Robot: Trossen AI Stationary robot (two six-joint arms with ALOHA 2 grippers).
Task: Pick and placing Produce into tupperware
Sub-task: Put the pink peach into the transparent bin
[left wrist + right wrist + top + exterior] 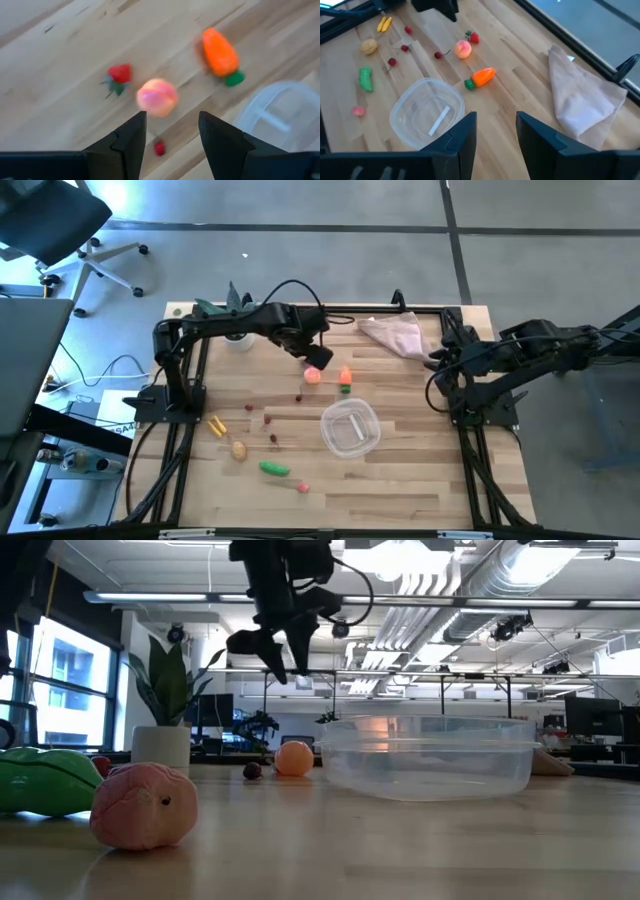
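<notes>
The left gripper [318, 360] hangs above the worktop [420, 480], fingers [131, 137] released and empty. The peach [157, 97] lies on the worktop just ahead of the fingertips in the left wrist view, in line with the gap between them but a little forward of it. In the high view it sits just beside the gripper, on the side toward the tub [351, 427]. The piece is round, so no long axis constrains the approach. Judged from this, the coming move is a short forward and downward travel that brings the peach between the fingers.

The carrot [345, 378] lies near the peach, leaf end toward the tub. A strawberry [119, 74] and a small red bit [159, 147] lie close by and must stay clear of the fingers.

The tub stands empty, well apart from the gripper. The pod [274, 468], potato [239, 449] and yellow pieces [216, 425] lie farther off.

The left arm is clearly nearer the peach. The right gripper [493, 129] waits at the worktop's right edge beside the cloth [395, 332], fingers released.
</notes>
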